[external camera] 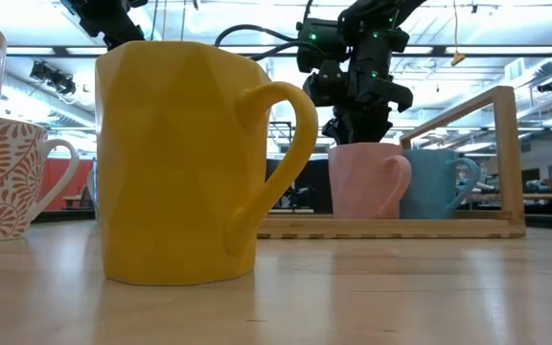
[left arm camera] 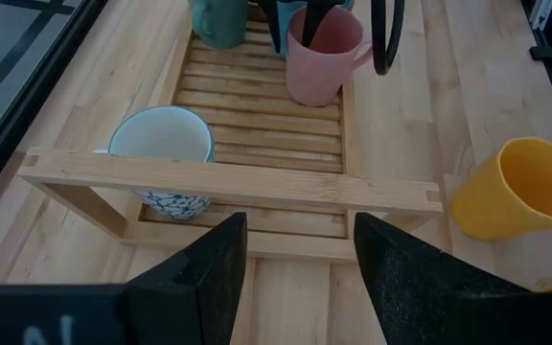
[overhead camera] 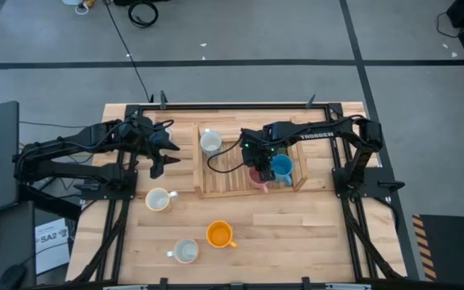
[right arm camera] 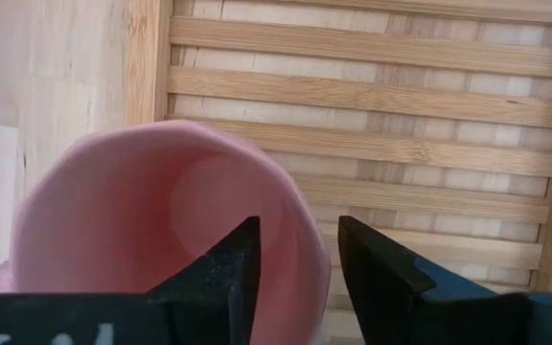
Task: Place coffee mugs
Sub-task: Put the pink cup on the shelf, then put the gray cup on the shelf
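1. The pink mug (overhead camera: pixel 258 179) stands in the slatted wooden tray (overhead camera: pixel 224 167), at its near edge, touching the blue mug (overhead camera: pixel 282 167).
2. The right gripper (right arm camera: pixel 293 257) straddles the mug's rim, jaws parted, one finger inside.
3. Lift straight up, so neither finger drags the rim.
4. The left gripper (left arm camera: pixel 295 251) waits spread near the table's left edge.
5. Pale wooden table (overhead camera: pixel 312 234); grey floor beyond.

Readable text: two items

From above we read "TROSSEN" in white letters on the right arm (overhead camera: pixel 316 135), along its dark upper link over the wooden tray. We also make out "SA2" on a white paper sheet (overhead camera: pixel 51 242) lying beside the surface at its left front corner; its smaller print is illegible.
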### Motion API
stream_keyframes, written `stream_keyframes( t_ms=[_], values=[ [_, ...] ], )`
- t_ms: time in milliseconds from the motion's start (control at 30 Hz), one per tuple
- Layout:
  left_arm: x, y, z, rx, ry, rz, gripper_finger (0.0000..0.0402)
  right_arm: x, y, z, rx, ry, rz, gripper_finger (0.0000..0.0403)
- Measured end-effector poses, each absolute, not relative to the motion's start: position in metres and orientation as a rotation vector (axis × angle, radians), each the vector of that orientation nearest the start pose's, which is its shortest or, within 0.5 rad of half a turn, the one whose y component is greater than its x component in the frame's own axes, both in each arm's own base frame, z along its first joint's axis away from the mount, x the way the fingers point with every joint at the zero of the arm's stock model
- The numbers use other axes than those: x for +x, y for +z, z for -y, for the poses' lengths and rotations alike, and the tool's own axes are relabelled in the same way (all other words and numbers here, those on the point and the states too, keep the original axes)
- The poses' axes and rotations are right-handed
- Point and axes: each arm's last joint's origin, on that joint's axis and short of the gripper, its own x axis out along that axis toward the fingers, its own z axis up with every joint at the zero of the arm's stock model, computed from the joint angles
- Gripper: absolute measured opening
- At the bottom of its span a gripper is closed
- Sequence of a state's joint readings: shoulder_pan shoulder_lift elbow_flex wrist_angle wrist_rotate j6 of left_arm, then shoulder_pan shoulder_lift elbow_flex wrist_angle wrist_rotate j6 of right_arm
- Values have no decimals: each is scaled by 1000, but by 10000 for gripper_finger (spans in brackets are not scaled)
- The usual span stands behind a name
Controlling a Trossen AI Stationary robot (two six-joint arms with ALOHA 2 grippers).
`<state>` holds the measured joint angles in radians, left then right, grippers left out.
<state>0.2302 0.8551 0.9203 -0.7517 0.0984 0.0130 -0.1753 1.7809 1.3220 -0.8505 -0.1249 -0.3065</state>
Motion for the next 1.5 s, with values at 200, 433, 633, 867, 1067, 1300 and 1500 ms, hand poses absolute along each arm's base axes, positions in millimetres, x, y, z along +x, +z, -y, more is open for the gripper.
stream_keyframes(
  t_ms=[200, 433, 633, 867, 1067, 1300, 1500],
  values=[
    [158, 317, -34, -100, 123, -679, 201, 342, 214, 57, -70, 151, -1285, 151],
    [158, 317, -34, -100, 122, -679, 201, 341, 214, 58, -91, 123, -1293, 151],
    [158, 317, -34, -102, 123, -679, 201, 341, 214, 58, -91, 123, -1293, 150],
    [158, 317, -36, -111, 188, -680, 201, 341, 214, 58, -91, 124, -1293, 150],
    [157, 317, -39, -75, 304, -685, 201, 341, 214, 58, -91, 124, -1293, 150],
    [153, 317, -53, -105, 492, -677, 201, 341, 214, 58, -91, 124, -1293, 150],
    [142, 316, -74, -152, 650, -693, 201, 341, 214, 58, -91, 124, -1293, 150]
  ],
)
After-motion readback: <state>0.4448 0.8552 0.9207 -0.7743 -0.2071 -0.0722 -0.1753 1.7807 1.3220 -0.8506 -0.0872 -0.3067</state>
